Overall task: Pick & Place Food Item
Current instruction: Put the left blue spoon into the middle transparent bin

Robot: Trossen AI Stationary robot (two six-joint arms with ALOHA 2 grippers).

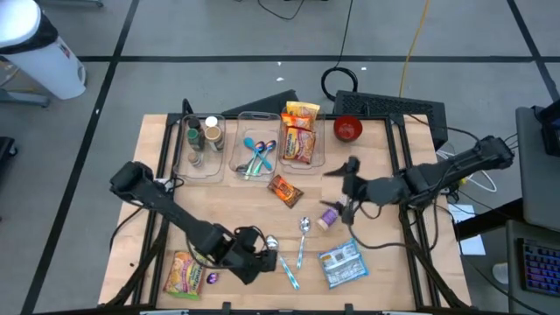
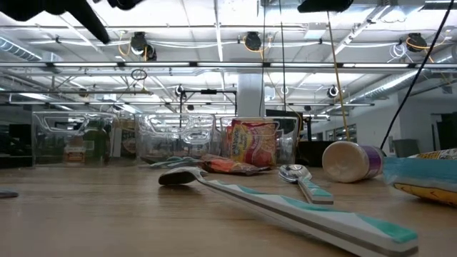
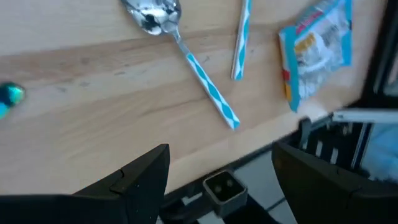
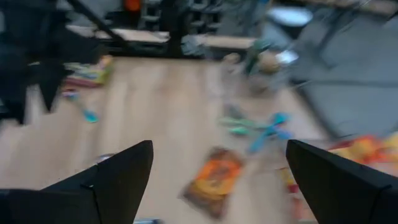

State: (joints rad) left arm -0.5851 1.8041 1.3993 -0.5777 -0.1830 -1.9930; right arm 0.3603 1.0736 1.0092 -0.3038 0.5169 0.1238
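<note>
While your right claw (image 1: 348,185) hangs open and empty, draw it back to the right, away from the orange snack packet (image 1: 285,189) just beside it; left claw (image 1: 267,260) is moving, open.

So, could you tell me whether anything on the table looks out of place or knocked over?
Yes: the purple-labelled bottle lies tipped on its side near the table's middle, by the right gripper. Two teal-handled spoons and an orange snack packet lie loose outside the clear bins.

orange snack packet (image 1: 284,189) flat mid-table, blue-white packet (image 1: 341,264) flat near front edge
</note>
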